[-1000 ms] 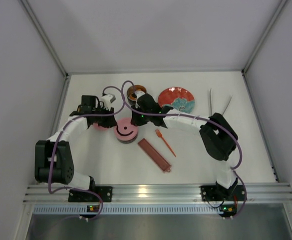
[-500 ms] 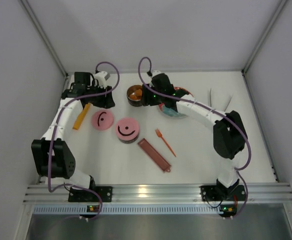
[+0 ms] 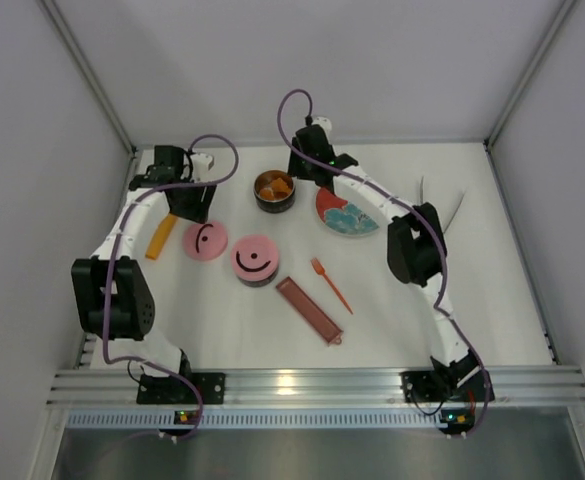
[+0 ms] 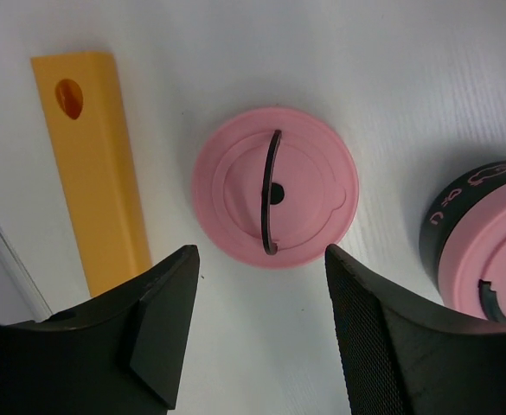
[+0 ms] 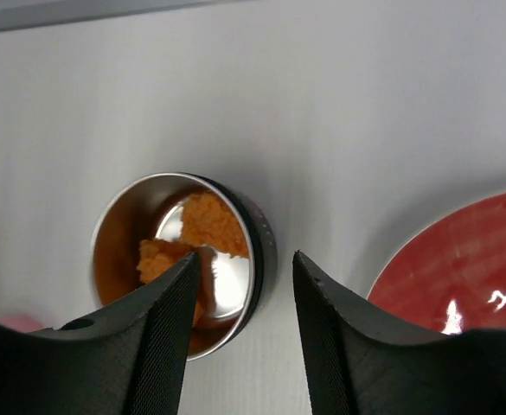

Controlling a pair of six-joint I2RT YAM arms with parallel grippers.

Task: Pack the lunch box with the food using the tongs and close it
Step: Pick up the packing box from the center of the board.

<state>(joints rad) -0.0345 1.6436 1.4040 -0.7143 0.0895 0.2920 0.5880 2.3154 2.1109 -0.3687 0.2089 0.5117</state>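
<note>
Closed tin [image 3: 254, 259] at centre of desk [image 3: 232, 330], loose pink lid [image 3: 205, 241] at its 10 o'clock. L claw [image 4: 259, 259] released, empty, above that lid. R claw [image 5: 246, 264] released, empty, over open tin [image 5: 265, 246] w/ fried food [image 5: 205, 225], 12 o'clock. Tongs [image 3: 422, 200] lie at 2 o'clock.

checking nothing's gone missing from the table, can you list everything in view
open tin: 1, steel, far centre
food: at least 2 pieces, orange-brown, inside the open tin
loose lid: 1, pink with black handle, flat on the table, left
closed tin: 1, pink lid on, right of the loose lid
tongs: 1, silver, far right
plate: 1, red and blue, right of the open tin
bar: 1, orange, left of the loose lid
fork: 1, orange, centre
tray: 1, dark red, near centre
left arm: white and black, jaws apart above the loose lid
right arm: white and black, jaws apart above the open tin
</note>
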